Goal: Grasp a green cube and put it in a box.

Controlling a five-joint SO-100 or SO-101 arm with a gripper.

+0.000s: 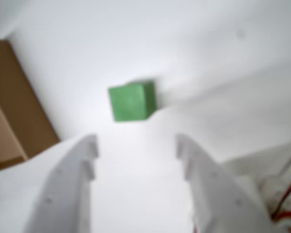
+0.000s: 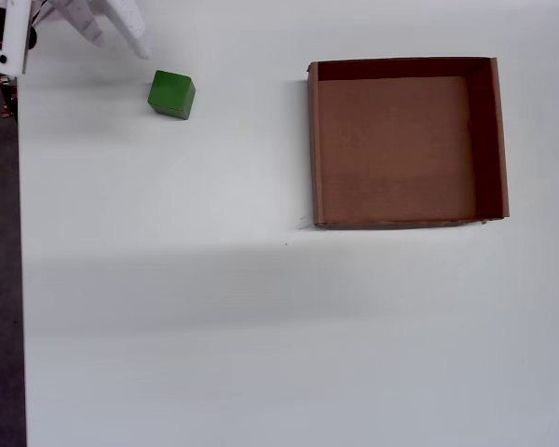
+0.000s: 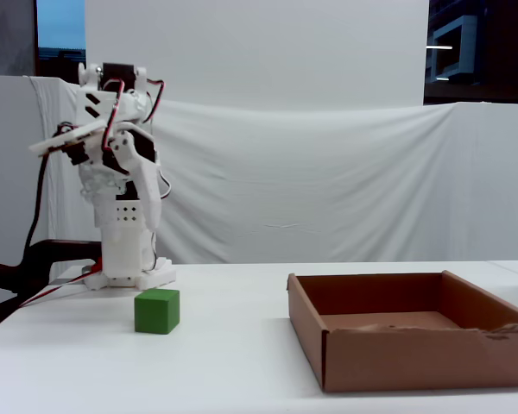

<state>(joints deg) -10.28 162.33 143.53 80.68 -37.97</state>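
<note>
Near the top-left corner of the white tabletop (image 2: 261,326), as the overhead view frames it, the green cube (image 2: 171,95) sits flat and alone, touching nothing. Its faces look plain and matte, its edges crisp; it appears to be a small solid block, probably light and rigid, unlikely to deform or break under a squeeze. Matte sides should give the fingers fair friction, though a light block may skid if one finger touches first. The sensible hold is across two opposite vertical faces, about mid-height, with the fingers square to those faces; in the overhead view the cube sits slightly turned against the table's edges, so some wrist alignment may be needed.

In the wrist view the cube (image 1: 131,102) lies ahead of the gripper (image 1: 137,145), between the lines of the two white fingers (image 1: 85,160) but beyond their tips, not yet between them. The fingers are spread wide apart and hold nothing; the gap looks broader than the cube.

The arm (image 3: 112,147) stands at the table's left end in the fixed view, folded high above the cube (image 3: 156,311), with its base just behind.

The box (image 2: 405,142), a shallow brown cardboard tray, rests well apart to the right in the overhead view, near the top edge, empty.
</note>
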